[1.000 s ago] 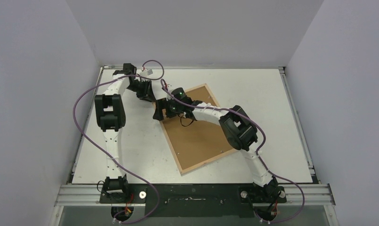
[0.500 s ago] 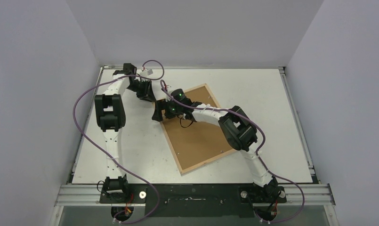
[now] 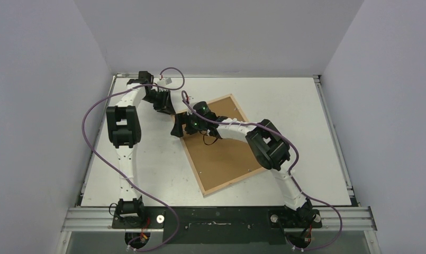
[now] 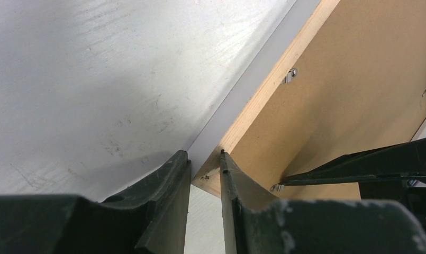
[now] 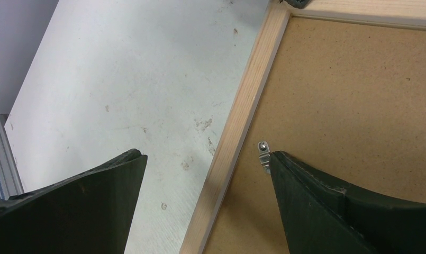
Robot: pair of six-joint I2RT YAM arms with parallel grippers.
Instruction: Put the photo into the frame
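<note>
- White table [image 3: 147, 159] holds the thin light-wood rectangular frame [image 5: 237, 121] face down, skewed at mid-table, with a plain brown fibreboard backing panel [image 3: 221, 159] set in it; the photo is out of sight.
- Left gripper [image 4: 205, 164] pinches the frame's far-left corner, as before.
- Right gripper [image 5: 206, 156], spread wide, has edged toward the table's near edge; one finger now meets a small metal tab [image 5: 263, 150], probably to turn it.

Top camera looks down from above and behind onto the whole white tabletop [image 3: 147, 174]; both wrist cameras sit close over the thin light-wood rectangular frame [image 3: 232, 181] [image 4: 263, 94] [image 5: 237, 127], sharing its left slat
</note>
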